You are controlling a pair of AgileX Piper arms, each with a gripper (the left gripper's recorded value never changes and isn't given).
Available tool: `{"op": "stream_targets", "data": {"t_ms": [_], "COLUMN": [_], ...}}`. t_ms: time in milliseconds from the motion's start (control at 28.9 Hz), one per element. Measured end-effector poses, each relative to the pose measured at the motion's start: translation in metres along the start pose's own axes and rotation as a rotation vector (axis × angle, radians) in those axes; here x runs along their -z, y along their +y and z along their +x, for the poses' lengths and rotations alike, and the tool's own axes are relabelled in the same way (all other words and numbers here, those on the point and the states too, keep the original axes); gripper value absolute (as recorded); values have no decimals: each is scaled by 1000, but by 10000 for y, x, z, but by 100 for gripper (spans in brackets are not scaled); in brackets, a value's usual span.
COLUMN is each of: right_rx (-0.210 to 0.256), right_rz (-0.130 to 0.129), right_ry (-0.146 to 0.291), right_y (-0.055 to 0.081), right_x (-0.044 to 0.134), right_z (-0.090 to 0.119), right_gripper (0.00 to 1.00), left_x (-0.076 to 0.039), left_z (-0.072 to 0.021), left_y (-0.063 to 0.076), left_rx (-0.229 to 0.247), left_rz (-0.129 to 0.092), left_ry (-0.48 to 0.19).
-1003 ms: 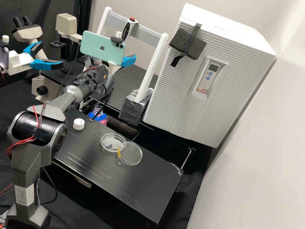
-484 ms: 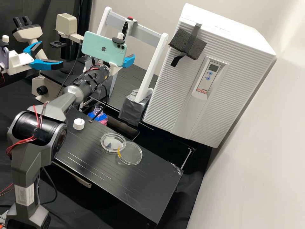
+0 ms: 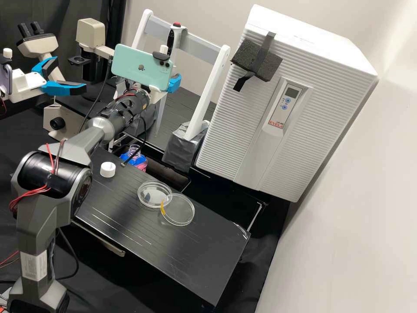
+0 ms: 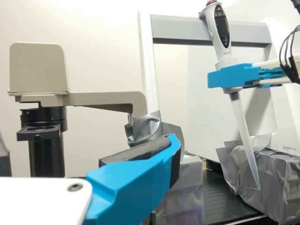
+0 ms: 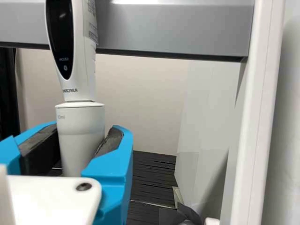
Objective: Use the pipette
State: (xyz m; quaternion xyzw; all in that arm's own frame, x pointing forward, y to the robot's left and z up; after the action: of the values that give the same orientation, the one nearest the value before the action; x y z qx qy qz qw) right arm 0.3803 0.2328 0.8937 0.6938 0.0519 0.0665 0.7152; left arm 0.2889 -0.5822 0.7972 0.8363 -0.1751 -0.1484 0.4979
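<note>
Right gripper edged toward rack; we log fingers clamped on pipette between them, for unhooking; left gripper: fingers apart.

Red lettering runs across the foot of the control panel on the white cabinet, too small to make out. Left of the cabinet, the pipette carries a small grey word under its dark window, a faint volume mark lower down and a printed side label. The phone bears a small dark logo.
</note>
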Motion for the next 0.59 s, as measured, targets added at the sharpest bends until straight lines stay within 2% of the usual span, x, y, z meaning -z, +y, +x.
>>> {"op": "stream_targets", "data": {"t_ms": [138, 380, 588], "right_rx": [6, 15, 18], "right_rz": [2, 24, 24], "right_ry": [6, 11, 14], "right_y": [-21, -61, -72], "right_x": [23, 63, 76], "right_z": [-4, -13, -16], "right_gripper": [0, 0, 0], "left_x": [0, 19, 52], "left_z": [0, 0, -1], "left_y": [0, 5, 13], "left_rx": [0, -1, -4], "left_rz": [0, 2, 3], "left_ry": [0, 6, 18]}}
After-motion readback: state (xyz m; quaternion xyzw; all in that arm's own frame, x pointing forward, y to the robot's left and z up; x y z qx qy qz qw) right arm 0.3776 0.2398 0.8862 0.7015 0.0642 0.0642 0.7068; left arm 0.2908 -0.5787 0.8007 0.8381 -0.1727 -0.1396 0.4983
